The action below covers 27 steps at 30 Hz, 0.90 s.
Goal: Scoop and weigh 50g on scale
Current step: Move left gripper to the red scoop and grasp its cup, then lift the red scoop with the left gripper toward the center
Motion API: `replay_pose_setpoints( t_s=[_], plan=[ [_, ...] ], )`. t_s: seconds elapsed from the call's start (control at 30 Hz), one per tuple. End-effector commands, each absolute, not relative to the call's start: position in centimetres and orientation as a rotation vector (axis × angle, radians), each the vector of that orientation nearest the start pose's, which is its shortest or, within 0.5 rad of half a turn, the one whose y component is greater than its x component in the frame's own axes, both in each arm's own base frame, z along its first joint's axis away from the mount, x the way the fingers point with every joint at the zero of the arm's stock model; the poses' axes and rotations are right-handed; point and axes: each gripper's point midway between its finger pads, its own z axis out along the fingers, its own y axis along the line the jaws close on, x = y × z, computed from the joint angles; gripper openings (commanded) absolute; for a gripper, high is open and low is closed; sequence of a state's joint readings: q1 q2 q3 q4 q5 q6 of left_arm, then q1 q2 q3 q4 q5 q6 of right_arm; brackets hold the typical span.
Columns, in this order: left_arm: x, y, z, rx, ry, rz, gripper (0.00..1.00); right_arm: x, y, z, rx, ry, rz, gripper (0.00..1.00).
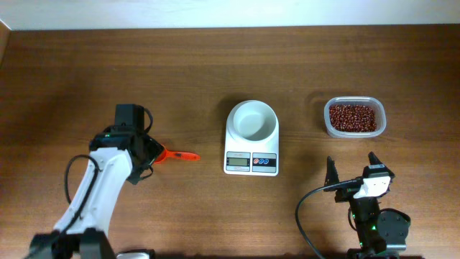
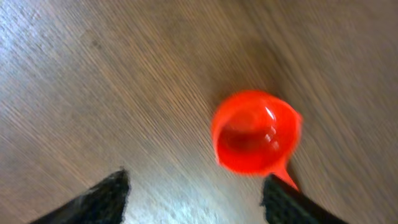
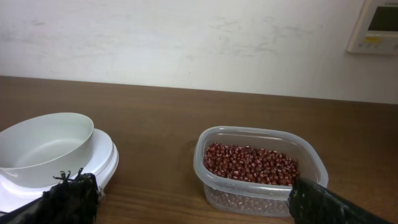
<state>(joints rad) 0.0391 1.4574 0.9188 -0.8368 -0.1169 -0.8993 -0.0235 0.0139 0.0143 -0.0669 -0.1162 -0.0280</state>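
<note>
Two robot arms work at a wooden table (image 1: 215, 65). The step in hand looks like picking up the orange-red scoop (image 1: 176, 155), which lies left of centre. The left gripper (image 2: 193, 190) hovers at its cup, fingers apart, gripping nothing. The right gripper (image 1: 352, 167) waits near the front edge, wide open and empty. The red-brown beans (image 1: 352, 116) fill a clear tub (image 1: 381, 124) toward the right edge. The scale (image 1: 251, 155) stands mid-table, its bowl (image 1: 252, 119) empty. Next, the fingers likely need to close on the cup's rim. Bare wood lies between scoop, scale and tub.
</note>
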Motion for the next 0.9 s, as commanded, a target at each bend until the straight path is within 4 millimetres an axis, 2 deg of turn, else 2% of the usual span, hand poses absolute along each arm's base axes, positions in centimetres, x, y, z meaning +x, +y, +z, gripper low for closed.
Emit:
replay_pose_setpoints(
  t_s=[0.0, 0.1, 0.13, 0.23, 0.33, 0.37, 0.4, 0.57, 0.73, 0.87],
  plan=[
    [28.7, 4.1, 4.5, -1.525, 2.503, 0.059, 0.68, 24.5, 1.5, 15.9, -0.092, 1.634, 0.057, 0.99],
    [30.5, 2.9, 2.5, -1.528, 2.525, -0.043, 0.58, 24.5, 1.5, 15.9, -0.092, 1.634, 0.057, 0.99],
    [31.0, 2.5, 2.0, -1.529, 2.533, -0.083, 0.58, 24.5, 1.5, 15.9, -0.092, 1.634, 0.057, 0.99],
    [31.4, 1.9, 0.3, -1.543, 2.565, -0.116, 0.52, 24.6, 1.5, 15.9, -0.092, 1.633, 0.057, 0.99],
    [31.0, 1.8, -1.3, -1.565, 2.602, -0.091, 0.32, 24.5, 1.5, 15.9, -0.092, 1.634, 0.057, 0.99],
    [30.5, 1.8, -2.1, -1.578, 2.626, -0.069, 0.04, 24.5, 1.5, 15.9, -0.092, 1.634, 0.057, 0.99],
    [30.5, 1.8, -2.2, -1.580, 2.629, -0.066, 0.00, 24.5, 1.5, 15.9, -0.092, 1.634, 0.057, 0.99],
    [30.3, 1.8, -2.3, -1.577, 2.638, -0.060, 0.00, 24.5, 1.5, 15.9, -0.092, 1.634, 0.057, 0.99],
    [29.3, 1.7, -1.7, -1.561, 2.679, -0.041, 0.00, 24.6, 1.5, 15.9, -0.092, 1.633, 0.057, 0.99],
    [29.6, 0.4, -0.8, -1.523, 2.714, -0.165, 0.00, 24.5, 1.5, 15.9, -0.092, 1.634, 0.057, 0.99]
  ],
)
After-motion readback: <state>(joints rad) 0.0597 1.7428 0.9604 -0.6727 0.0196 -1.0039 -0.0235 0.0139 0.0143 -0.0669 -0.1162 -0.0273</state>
